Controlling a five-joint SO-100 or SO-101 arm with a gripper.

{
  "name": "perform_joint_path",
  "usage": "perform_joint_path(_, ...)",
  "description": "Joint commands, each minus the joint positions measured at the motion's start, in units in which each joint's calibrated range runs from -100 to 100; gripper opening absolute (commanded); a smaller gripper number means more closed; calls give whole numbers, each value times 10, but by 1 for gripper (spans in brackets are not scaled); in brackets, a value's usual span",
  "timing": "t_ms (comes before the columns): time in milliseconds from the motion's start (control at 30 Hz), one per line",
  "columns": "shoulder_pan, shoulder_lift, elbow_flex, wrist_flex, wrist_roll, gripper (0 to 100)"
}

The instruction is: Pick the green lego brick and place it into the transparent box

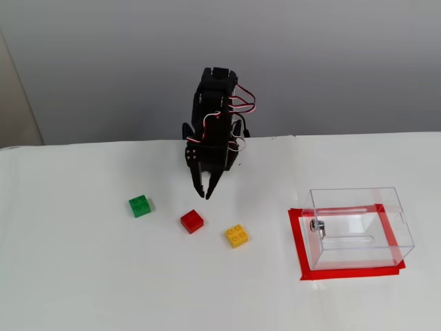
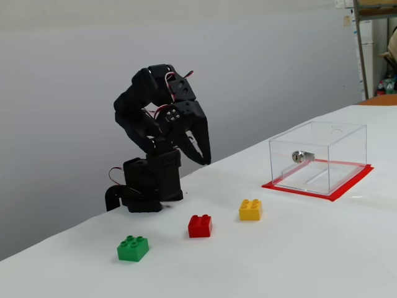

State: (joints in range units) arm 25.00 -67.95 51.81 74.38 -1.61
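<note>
The green lego brick (image 1: 140,205) (image 2: 133,248) lies studs up on the white table, left of the arm in one fixed view and in front of it in the other. The transparent box (image 1: 355,197) (image 2: 335,134) stands at the right with a small metal fitting on its left wall and nothing visible inside. My gripper (image 1: 204,195) (image 2: 205,159) hangs in the air in front of the arm's base, pointing down and angled slightly toward the green brick. It is well above the table and apart from every brick. Its jaws look shut with nothing between them.
A red brick (image 1: 192,221) (image 2: 200,226) and a yellow brick (image 1: 237,236) (image 2: 250,210) lie between the green brick and the box. Red tape (image 1: 295,238) (image 2: 353,186) frames the box's footprint. The arm's base (image 2: 149,189) sits at the table's back edge.
</note>
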Motion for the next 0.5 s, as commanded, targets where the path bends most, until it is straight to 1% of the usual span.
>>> perform_joint_path(0, 92, 4, -27, 5, -2, 1)
perform_joint_path(133, 179, 8, -27, 5, -2, 1)
perform_joint_path(300, 260, 9, -19, 5, -2, 1)
perform_joint_path(400, 286, 10, -17, 8, -3, 2)
perform_joint_path(467, 294, 18, -20, 32, -16, 2)
